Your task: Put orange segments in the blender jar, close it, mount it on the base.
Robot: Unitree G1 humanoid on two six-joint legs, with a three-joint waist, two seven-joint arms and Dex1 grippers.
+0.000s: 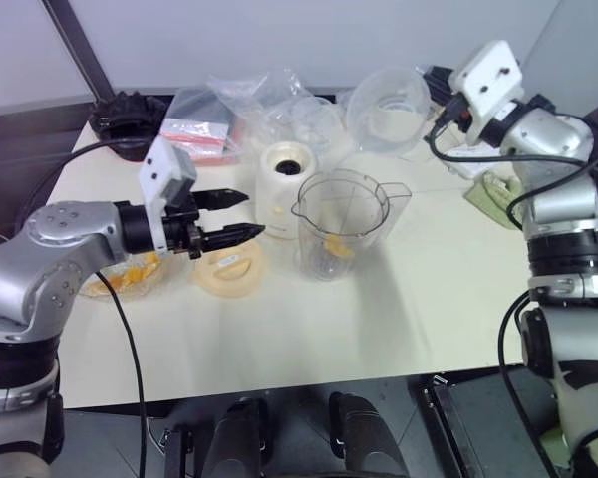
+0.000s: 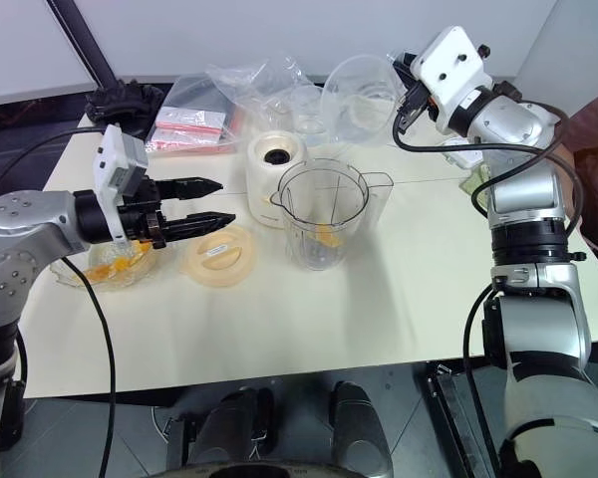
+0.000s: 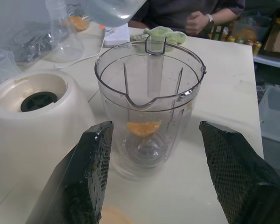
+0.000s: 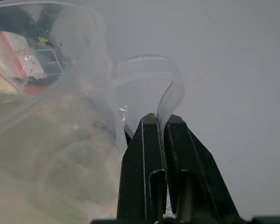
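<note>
holding a jug aloft while the jar waits open

reading outward from the blender jar (image 1: 339, 221): it stands upright and uncovered on the table (image 1: 399, 319), right in front of your left gripper (image 1: 234, 215), whose two fingers are spread wide and hold nothing. the left wrist view looks straight past those fingers into the jar, where one orange segment (image 3: 143, 127) lies at the bottom by the blade. the mouth is left open, i judge, so more fruit can drop in.

just beyond the left fingertips, touching or nearly touching the jar's side, sits the base (image 1: 284, 176) with its dark socket facing up, free to receive the jar. under the left gripper lies the flat pale-orange lid (image 1: 229, 269), and behind that hand, beneath the forearm, a clear bowl (image 2: 110, 267) holds the remaining orange segments (image 2: 115, 264). everything you need on that side is near the hand, which likely explains the layout.

your right gripper (image 4: 161, 122) is clamped on the thin handle of a clear measuring jug (image 1: 389, 108), raised above the far side of the table, well apart from the jar. the pinch on the handle keeps the jug's body hanging free of the fingers. whether anything is inside it i cannot tell.
</note>
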